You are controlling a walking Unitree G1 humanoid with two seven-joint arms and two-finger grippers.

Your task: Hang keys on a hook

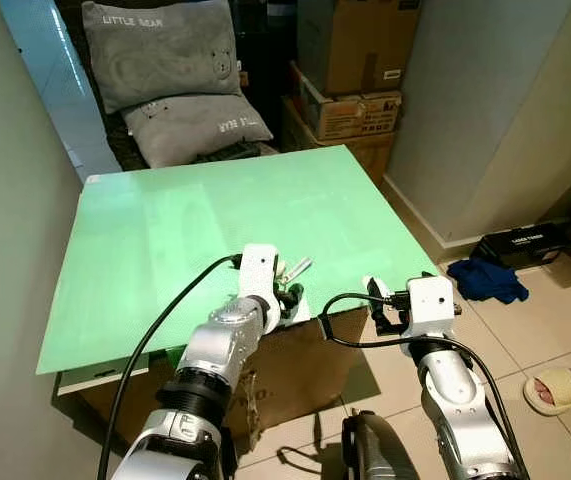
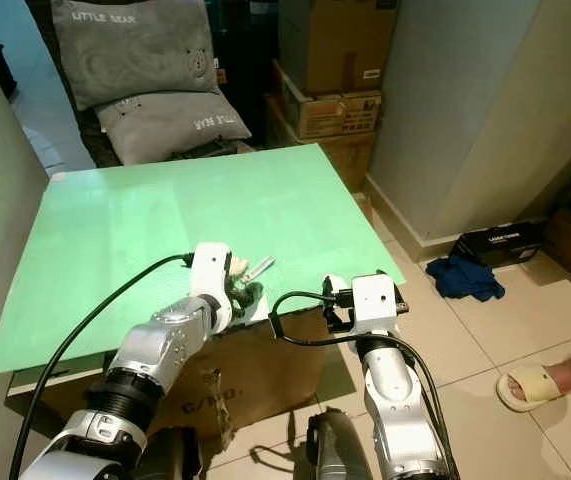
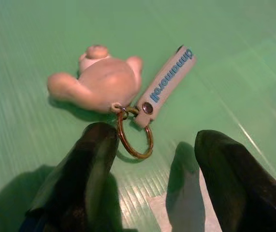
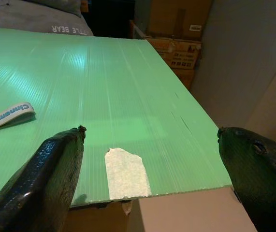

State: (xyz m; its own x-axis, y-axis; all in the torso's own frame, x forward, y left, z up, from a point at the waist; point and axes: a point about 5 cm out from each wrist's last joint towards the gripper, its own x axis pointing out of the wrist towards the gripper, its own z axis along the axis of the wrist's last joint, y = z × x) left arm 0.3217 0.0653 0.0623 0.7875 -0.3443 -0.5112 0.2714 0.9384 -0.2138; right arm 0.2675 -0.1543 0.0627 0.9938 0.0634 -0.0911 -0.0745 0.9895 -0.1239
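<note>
We count one keychain [image 3: 128, 94]: one cream bear-shaped charm [image 3: 99, 84], one white strap tag [image 3: 167, 82] with blue lettering, and one brass split ring [image 3: 134, 140] joining them. It lies flat on the green board [image 1: 165, 230], just ahead of our left gripper [image 3: 147, 159], whose two black fingers stand apart with the ring between their tips, nothing clamped. Our right gripper [image 4: 150, 159] hangs at the board's near edge, fingers spread wide over one patch of white tape [image 4: 124, 174]; the tag lies off beyond one fingertip. Behind the board sit two grey pillows [image 1: 170, 75].
</note>
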